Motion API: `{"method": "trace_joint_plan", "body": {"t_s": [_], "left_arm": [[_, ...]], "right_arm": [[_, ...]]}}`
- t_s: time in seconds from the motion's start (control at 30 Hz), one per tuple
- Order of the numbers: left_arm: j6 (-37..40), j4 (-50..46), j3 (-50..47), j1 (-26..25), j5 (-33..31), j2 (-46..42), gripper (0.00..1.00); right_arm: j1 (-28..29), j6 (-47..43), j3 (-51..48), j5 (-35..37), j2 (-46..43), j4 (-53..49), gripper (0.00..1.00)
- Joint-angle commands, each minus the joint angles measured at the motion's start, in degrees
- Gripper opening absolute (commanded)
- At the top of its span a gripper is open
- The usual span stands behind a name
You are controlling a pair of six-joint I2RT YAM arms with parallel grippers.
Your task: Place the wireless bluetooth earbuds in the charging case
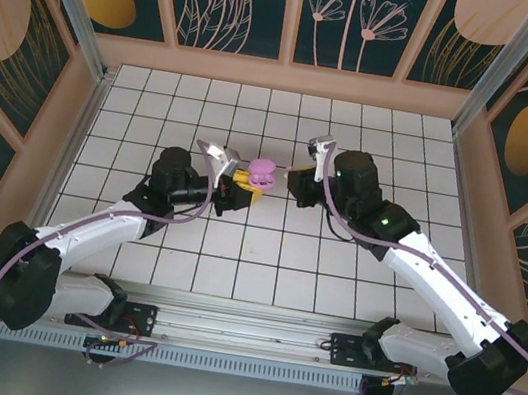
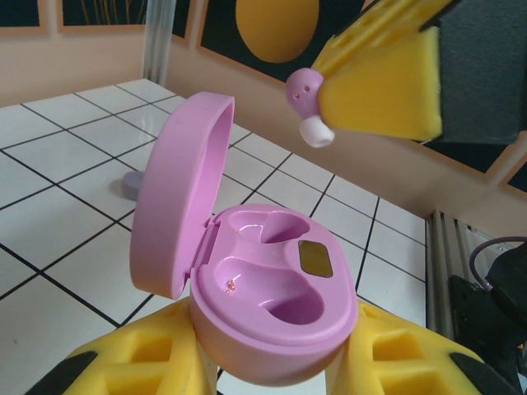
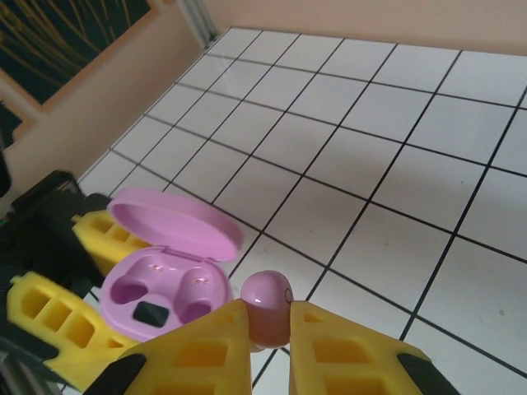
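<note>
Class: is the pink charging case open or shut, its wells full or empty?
Open and empty: the charging case has its lid raised, both wells bare; the right gripper holds an earbud outside it.

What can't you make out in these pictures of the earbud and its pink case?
1. Top external view: whether the right hand holds anything is too small to tell.
2. Left wrist view: a grey object on the tiles, mostly hidden behind the lid of the pink case.
3. Right wrist view: the earbud, lower half hidden between yellow fingers.
4. Left wrist view: the case's underside, covered by the left hand.
</note>
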Motion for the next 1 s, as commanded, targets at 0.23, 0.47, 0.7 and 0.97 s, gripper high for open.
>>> {"method": "trace_joint_plan", "body": {"t_s": [0.23,0.47,0.7,0.97], "left_arm": [[1.3,1.2,1.5,-0.6,1.5,0.1,0.01],[1.2,1.3,1.2,-0.7,-0.8,0.0,0.01],[1.2,2.0,1.1,-0.7,-2.4,0.4,0.01],[1.0,2.5,1.1,-0.7,-2.8,0.6,0.01]], "right_arm": [[3.1,-4.5,5.8,-1.8,4.4,-1.5,0.14],[5.2,-1.8,9.5,-1.0,8.5,-2.9,0.13],[6.7,0.4,10.3,0.9,10.2,-4.4,0.13],[7.0,1.9,10.4,1.5,10.8,-5.1,0.13]]}}
